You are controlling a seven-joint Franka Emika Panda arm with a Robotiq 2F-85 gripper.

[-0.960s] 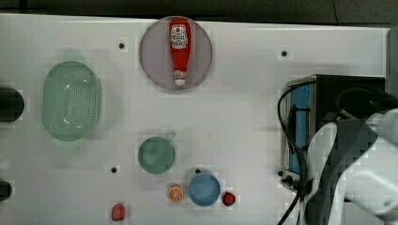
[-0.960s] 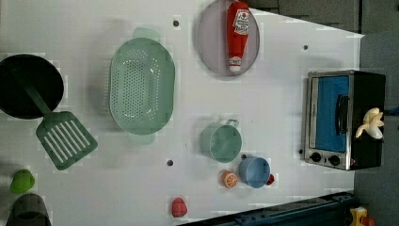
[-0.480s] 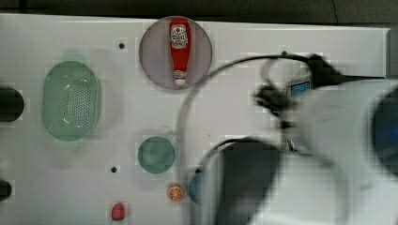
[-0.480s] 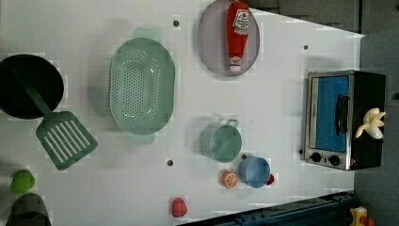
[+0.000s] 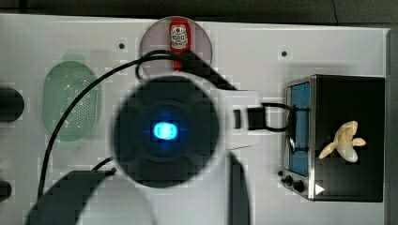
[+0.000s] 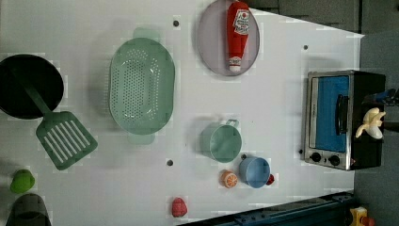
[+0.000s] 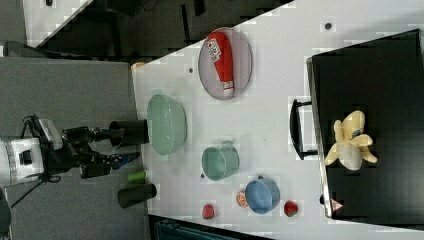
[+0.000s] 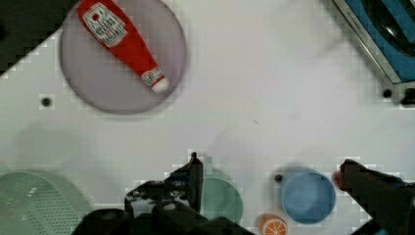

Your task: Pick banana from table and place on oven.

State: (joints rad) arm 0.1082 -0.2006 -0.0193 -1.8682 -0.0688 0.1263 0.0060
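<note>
The pale yellow banana (image 5: 344,142) lies on the oven's black top (image 5: 356,98), peel flaps splayed; it also shows in the left view (image 6: 371,123) and the right view (image 7: 348,142). Nothing touches the banana. The oven (image 6: 329,117) stands at the white table's (image 6: 282,84) right end in the left view. My gripper (image 8: 268,164) is open with nothing between its fingers (image 8: 195,174), well above the green cup (image 8: 222,198) and blue bowl (image 8: 308,196), away from the oven. In the top view the arm's round joint (image 5: 164,131) covers the table's middle.
A ketchup bottle (image 6: 237,33) lies on a grey plate (image 6: 209,42). A green colander (image 6: 141,84), a black pan (image 6: 28,84) with a green spatula (image 6: 66,141), an orange slice (image 6: 229,179) and a red strawberry (image 6: 178,207) sit on the table.
In the top view the arm has swung from beside the oven at the lower right to over the table's middle. The banana has stayed put on the oven.
</note>
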